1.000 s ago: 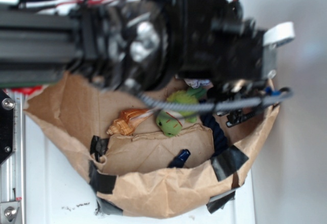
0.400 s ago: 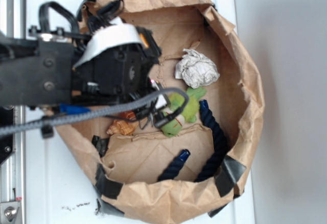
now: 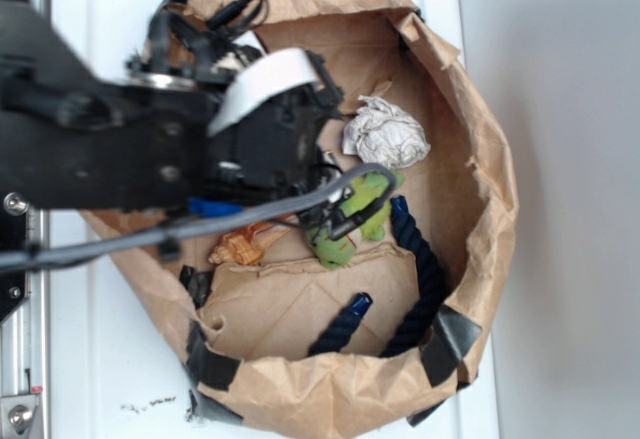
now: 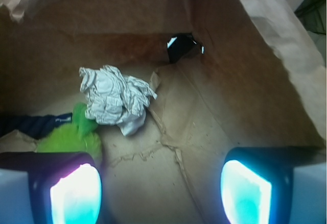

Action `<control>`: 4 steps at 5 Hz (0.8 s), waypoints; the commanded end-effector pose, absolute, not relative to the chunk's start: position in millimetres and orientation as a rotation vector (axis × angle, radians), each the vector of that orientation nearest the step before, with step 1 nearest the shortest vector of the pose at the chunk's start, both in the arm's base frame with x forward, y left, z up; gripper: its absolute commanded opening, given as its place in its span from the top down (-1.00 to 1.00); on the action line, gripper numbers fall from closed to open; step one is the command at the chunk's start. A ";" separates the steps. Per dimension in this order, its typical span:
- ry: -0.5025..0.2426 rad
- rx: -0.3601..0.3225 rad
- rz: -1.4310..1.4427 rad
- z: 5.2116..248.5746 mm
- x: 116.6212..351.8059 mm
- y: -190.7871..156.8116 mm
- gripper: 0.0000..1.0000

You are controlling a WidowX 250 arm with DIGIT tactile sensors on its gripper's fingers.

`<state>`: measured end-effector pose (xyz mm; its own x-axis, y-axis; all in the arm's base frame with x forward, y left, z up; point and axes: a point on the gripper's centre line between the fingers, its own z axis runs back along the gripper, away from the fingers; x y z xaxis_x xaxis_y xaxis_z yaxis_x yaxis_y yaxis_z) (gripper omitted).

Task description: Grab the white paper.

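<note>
The white paper point(image 3: 386, 131) point(image 4: 115, 98) is a crumpled white-grey ball lying on the floor of the brown paper bag point(image 3: 480, 149), toward its far right side. It touches the green plush toy point(image 3: 350, 221) point(image 4: 71, 136). My gripper point(image 4: 160, 192) hangs inside the bag, open, with bare bag floor between its two glowing fingers point(image 4: 75, 193). In the wrist view the paper lies ahead of the gripper and to the left, apart from it. From outside, the black arm point(image 3: 150, 149) covers the bag's left half and hides the fingertips.
A dark blue rope point(image 3: 420, 259) curves along the bag's right and front wall. An orange-brown toy point(image 3: 240, 247) lies left of the plush. Black tape patches point(image 3: 455, 334) hold the bag's rim. The bag stands on a white table point(image 3: 100, 379). Its walls point(image 4: 265, 55) rise close on the right.
The arm has swung from across the bag's top to its left side and shifted slightly right and toward the paper, uncovering the paper ball. The objects in the bag have not moved.
</note>
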<state>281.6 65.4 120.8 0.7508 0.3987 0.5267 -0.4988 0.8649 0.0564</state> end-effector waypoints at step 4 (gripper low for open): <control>-0.467 0.104 0.335 102.3 316.5 44.0 -1.00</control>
<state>309.4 40.6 80.8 0.8624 0.2956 0.4110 -0.3378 0.9406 0.0324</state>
